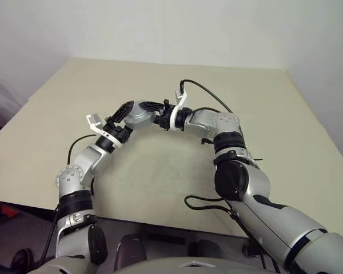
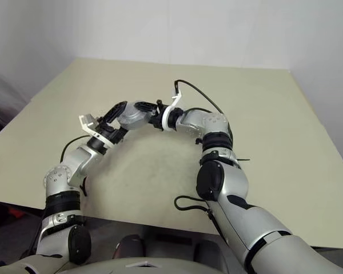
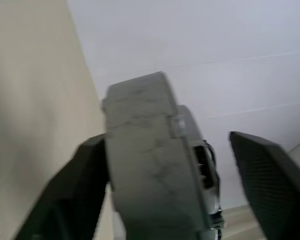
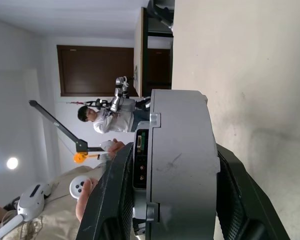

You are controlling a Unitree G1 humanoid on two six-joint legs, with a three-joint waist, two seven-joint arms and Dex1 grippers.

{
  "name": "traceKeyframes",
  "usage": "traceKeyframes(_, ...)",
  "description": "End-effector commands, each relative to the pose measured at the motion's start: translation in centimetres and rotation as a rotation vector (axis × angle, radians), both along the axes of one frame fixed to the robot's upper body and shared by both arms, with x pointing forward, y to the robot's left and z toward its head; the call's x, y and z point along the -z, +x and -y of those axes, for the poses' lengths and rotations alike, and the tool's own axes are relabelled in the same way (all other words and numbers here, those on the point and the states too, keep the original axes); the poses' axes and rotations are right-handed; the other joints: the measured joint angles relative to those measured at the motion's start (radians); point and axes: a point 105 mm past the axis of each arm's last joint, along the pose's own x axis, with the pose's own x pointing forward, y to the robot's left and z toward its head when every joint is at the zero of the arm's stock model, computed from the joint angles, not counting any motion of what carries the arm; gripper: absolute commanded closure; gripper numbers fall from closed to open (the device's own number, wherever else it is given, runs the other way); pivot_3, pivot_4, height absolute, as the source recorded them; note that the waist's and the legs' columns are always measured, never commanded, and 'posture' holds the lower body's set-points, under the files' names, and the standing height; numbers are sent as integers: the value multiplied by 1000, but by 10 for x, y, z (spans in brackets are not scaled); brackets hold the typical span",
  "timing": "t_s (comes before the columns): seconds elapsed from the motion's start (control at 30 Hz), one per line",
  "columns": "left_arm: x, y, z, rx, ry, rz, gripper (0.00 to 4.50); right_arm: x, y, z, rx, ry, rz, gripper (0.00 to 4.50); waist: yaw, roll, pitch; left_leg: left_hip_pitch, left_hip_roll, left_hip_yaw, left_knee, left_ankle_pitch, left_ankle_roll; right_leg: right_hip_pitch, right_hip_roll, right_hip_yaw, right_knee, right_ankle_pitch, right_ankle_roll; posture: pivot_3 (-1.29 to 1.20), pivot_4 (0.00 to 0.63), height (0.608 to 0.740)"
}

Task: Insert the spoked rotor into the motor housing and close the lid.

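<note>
Here, the motor housing [image 4: 180,160] is a thick round casing of dull grey metal with faint scratches. A seam runs round its rim, with a small square lug on it, and a dark slotted opening with a bit of green inside sits in the side wall. The windings and the centre are out of sight, since both wrist views meet the casing edge-on.

By count there is one housing, two grippers and four black fingers.

The housing stands on its edge between the fingers, with its rim turned toward both wrist cameras. Its short axis runs across from finger to finger, and its broad round faces are turned toward the finger pads.

The right gripper [image 4: 175,150] has closed about halfway and clamps the housing. One of its fingers [image 4: 115,200] presses on one flat face and the other finger [image 4: 235,195] on the opposite face, so the casing sits squarely between them, held up off the table [image 1: 263,125].

The left gripper [image 3: 167,140] comes at the same casing from the other side. One left finger [image 3: 75,190] lies against a flat face, while the other finger [image 3: 265,180] stands well apart from the housing with clear space between. So these fingers are spread wider than the casing and do not grip it.

In the left eye view the two grippers meet tip to tip above the table, with the housing between them.
</note>
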Motion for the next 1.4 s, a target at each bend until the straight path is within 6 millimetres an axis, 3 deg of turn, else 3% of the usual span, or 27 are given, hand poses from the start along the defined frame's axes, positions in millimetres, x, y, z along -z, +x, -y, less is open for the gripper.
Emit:
traceKeyframes(0.03,-18,2,5,21,-11,74,1933,-26,2,0,5,65,78,2293,0,0,0,0,0,0,0,0,0,0,0,0,0,0,0,0,0,740)
traceKeyframes(0.07,-19,2,5,22,-11,76,2157,-26,3,0,6,63,79,2293,0,0,0,0,0,0,0,0,0,0,0,0,0,0,0,0,0,740)
traceKeyframes(0.93,-14,2,0,-2,10,59,2185,-25,5,1,26,48,140,2293,0,0,0,0,0,0,1,0,0,0,0,0,0,1,0,0,0,740)
traceKeyframes(1.1,-12,0,-2,-11,11,55,2185,-23,13,5,103,-14,195,815,0,0,0,0,0,0,1,0,1,1,0,0,0,1,0,0,0,740)
traceKeyframes(1.27,-10,1,-6,-46,38,54,2185,-24,24,10,188,-31,226,815,-1,-1,0,1,0,0,1,1,1,1,0,0,1,1,0,0,0,740)
traceKeyframes(1.4,-1,8,-35,-218,117,19,2185,-21,27,13,210,-44,224,815,-2,-1,0,1,0,0,1,1,1,1,0,0,1,1,0,0,0,740)
